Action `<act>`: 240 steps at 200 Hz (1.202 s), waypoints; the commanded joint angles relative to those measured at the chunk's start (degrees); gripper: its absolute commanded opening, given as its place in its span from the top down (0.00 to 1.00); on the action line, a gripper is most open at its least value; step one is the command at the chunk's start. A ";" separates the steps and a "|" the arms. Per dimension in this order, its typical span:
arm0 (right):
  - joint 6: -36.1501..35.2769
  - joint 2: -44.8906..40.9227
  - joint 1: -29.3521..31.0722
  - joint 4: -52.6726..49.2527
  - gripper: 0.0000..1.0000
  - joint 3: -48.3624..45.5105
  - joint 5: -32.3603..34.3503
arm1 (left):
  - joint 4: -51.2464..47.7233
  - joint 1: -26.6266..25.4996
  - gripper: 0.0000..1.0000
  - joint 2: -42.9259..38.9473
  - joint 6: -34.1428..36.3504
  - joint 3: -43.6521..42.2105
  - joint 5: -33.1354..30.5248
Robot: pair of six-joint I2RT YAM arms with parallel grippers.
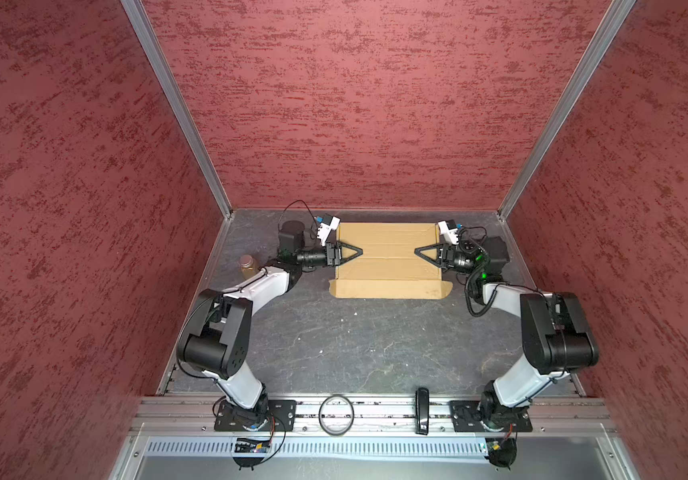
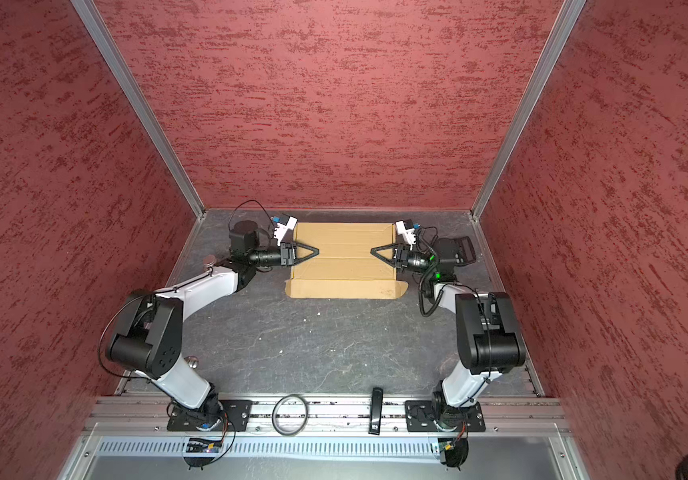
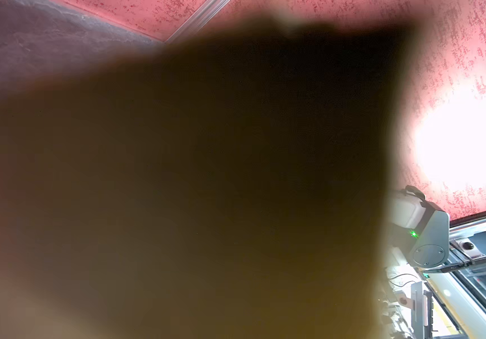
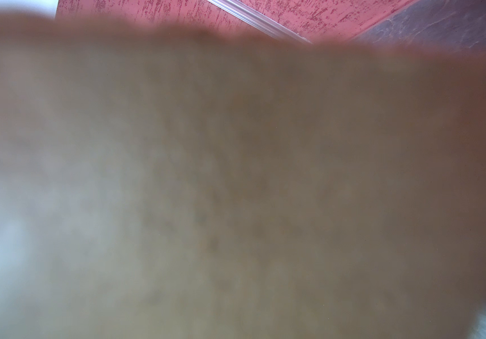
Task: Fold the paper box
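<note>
The paper box (image 1: 388,266) is held up over the back of the worktop (image 1: 334,340), its near flap lying flat. The left end effector (image 1: 358,250) reaches in over the box's left edge and the right end effector (image 1: 418,251) over its right edge, tips facing each other, well apart. Both show side-on, so I cannot tell how far either is spread or whether it pinches cardboard. Blurred brown cardboard fills both wrist views.

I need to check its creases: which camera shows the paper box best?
Either top view: the paper box lies whole and sharp there, with its outline and creases clear. Each wrist view gives only a blurred brown surface across most of the frame, likely its cardboard close to the lens.
</note>
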 commanded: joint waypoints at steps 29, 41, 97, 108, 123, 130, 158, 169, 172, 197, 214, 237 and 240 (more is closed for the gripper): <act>0.54 0.94 1.74 1.57 0.55 1.77 0.23 | 4.74 -3.19 0.39 1.50 -0.77 1.59 2.48; 0.65 0.98 1.71 1.68 0.55 1.64 0.34 | 5.14 -3.18 0.42 1.72 -1.34 1.50 2.80; 0.91 0.88 1.76 2.05 0.50 1.53 0.36 | 7.15 -3.19 0.45 1.90 -2.01 1.60 2.98; 0.91 0.77 1.75 2.24 0.48 1.44 0.46 | 7.28 -3.06 0.46 1.90 -2.22 1.54 2.93; 0.91 0.74 1.74 2.32 0.45 1.39 0.47 | 7.98 -2.93 0.48 1.90 -2.90 1.32 2.98; 0.96 0.64 1.76 2.37 0.45 1.35 0.48 | 8.35 -2.84 0.49 1.90 -3.28 1.22 2.92; 0.89 0.63 1.62 2.44 0.42 1.39 0.68 | 9.43 -2.33 0.51 1.90 -4.30 0.62 2.89; 0.98 0.67 1.70 2.85 0.41 1.43 0.80 | 9.90 -2.03 0.51 1.90 -4.68 0.45 2.86; 1.08 0.65 1.68 3.01 0.40 1.39 0.82 | 10.00 -1.93 0.51 1.84 -4.82 0.40 2.84; 1.66 0.63 1.58 3.89 0.38 1.37 0.91 | 10.74 -1.12 0.52 1.72 -5.47 -0.14 2.89; 1.67 0.49 1.51 3.99 0.37 1.35 0.95 | 11.43 -0.35 0.52 1.66 -6.11 -0.73 2.89; 1.91 0.38 1.15 4.49 0.37 1.16 1.17 | 11.99 0.40 0.53 1.63 -6.63 -1.34 2.89; 2.08 0.44 1.09 4.73 0.37 1.04 1.11 | 11.98 0.49 0.53 1.63 -6.60 -1.37 2.89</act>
